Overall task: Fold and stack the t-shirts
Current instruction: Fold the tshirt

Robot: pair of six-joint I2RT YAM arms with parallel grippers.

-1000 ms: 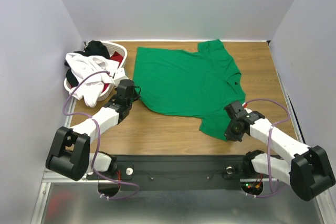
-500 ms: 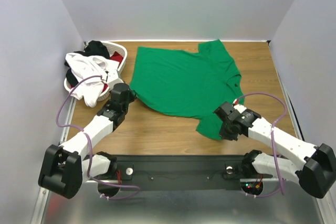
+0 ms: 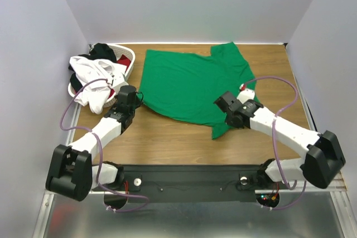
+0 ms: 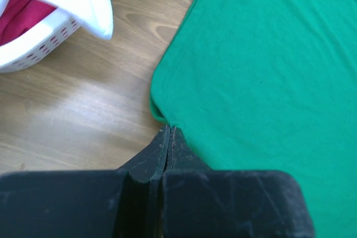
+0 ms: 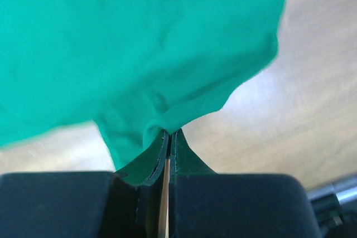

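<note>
A large green t-shirt [image 3: 189,85] lies spread on the wooden table. My left gripper [image 3: 138,97] is shut on its near left hem corner; in the left wrist view the cloth [image 4: 268,71] meets the closed tips [image 4: 169,130]. My right gripper [image 3: 221,102] is shut on the near right sleeve and holds it lifted over the shirt's front edge; the cloth [image 5: 139,37] bunches at its tips [image 5: 169,132]. White [image 3: 95,76], black [image 3: 103,51] and red [image 3: 124,61] shirts lie heaped in the basket at the far left.
The white lattice basket [image 3: 129,73] stands at the far left corner, with the white shirt spilling over its near side; its rim shows in the left wrist view [image 4: 39,48]. Walls enclose the table on three sides. Bare wood [image 3: 167,137] lies in front of the shirt.
My right gripper has carried the green sleeve left and away from the front right corner. My left gripper has shifted slightly left with the hem corner, pulling the shirt's edge along.
</note>
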